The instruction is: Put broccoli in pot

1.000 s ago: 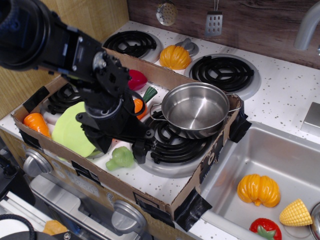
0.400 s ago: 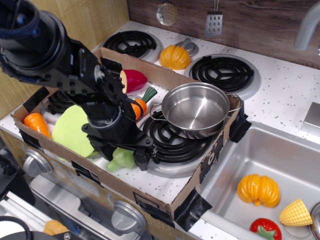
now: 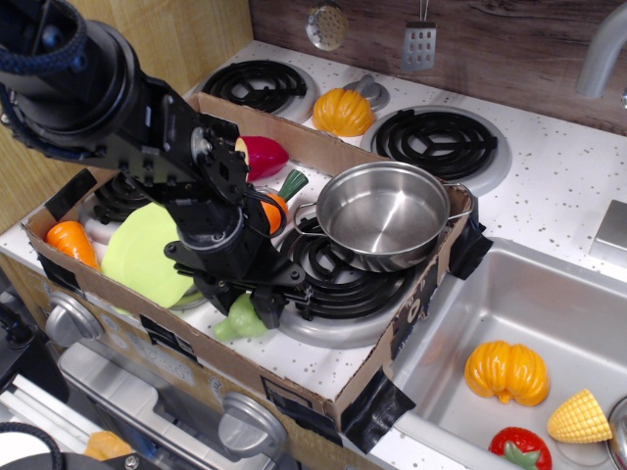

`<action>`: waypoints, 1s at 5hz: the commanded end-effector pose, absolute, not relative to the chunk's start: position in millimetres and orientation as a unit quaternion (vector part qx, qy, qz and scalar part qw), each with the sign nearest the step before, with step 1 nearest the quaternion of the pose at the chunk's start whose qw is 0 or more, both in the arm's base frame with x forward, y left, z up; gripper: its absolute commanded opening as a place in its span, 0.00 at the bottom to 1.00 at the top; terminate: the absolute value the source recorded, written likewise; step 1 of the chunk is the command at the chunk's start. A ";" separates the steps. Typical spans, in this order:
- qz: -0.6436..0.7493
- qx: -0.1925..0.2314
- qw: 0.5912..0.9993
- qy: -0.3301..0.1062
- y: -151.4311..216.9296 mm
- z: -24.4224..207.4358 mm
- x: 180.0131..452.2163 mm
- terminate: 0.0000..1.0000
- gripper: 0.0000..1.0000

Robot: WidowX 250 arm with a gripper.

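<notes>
The pale-green broccoli (image 3: pixel 235 323) lies on the white stove top at the front of the cardboard box, and only its lower left part shows. My gripper (image 3: pixel 245 302) is down over it, its black fingers (image 3: pixel 267 306) pressed against the head, and looks shut on it. The shiny steel pot (image 3: pixel 382 211) stands empty on the black burner to the right of the gripper, about a hand's width away and further back.
A lime-green plate (image 3: pixel 142 255) and an orange carrot (image 3: pixel 71 240) lie left of the gripper. A red toy (image 3: pixel 263 157) and an orange toy (image 3: pixel 274 206) lie behind it. The cardboard box wall (image 3: pixel 392 343) rings the area. The sink (image 3: pixel 549 294) on the right holds a pumpkin (image 3: pixel 506 372), corn (image 3: pixel 580 418) and a tomato (image 3: pixel 521 448).
My gripper came down and forward onto the broccoli and its fingers closed in on it. The broccoli tipped slightly. The pot has not moved.
</notes>
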State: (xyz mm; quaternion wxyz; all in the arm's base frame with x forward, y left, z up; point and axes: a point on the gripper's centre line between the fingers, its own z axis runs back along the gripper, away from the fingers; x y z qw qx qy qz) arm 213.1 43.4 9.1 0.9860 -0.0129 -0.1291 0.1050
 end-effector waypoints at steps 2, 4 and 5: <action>0.139 0.063 0.983 -0.099 16.9 127.7 232.2 0.00 0.00; 0.105 0.038 0.972 -0.206 33.0 126.3 269.3 0.00 0.00; 0.092 0.026 0.968 -0.232 34.0 117.2 286.5 0.00 0.00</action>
